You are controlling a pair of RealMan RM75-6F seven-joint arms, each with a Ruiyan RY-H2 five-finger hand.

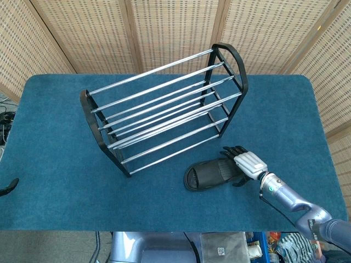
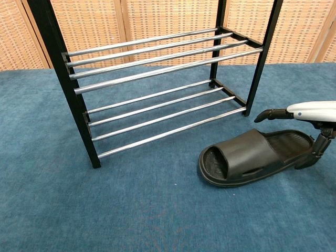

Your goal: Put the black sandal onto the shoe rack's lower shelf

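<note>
The black sandal [image 1: 207, 174] [image 2: 247, 153] lies flat on the blue table in front of the shoe rack [image 1: 164, 107], toe opening pointing left. The rack's lower shelf [image 2: 163, 118] of chrome rods holds nothing. My right hand [image 1: 247, 163] [image 2: 313, 111] is over the sandal's heel end. Its fingers [image 2: 269, 114] stretch out a little above the sole, and the thumb [image 2: 311, 156] reaches down beside the near edge of the heel. The hand has not closed on the sandal. Only a dark tip of my left hand [image 1: 6, 187] shows at the table's left edge.
The blue felt table [image 1: 60, 164] ends close in front of the sandal. A wicker screen [image 1: 175, 27] stands behind the rack. The rack's black end frame [image 2: 73, 100] and far right post [image 2: 260, 63] flank the shelves.
</note>
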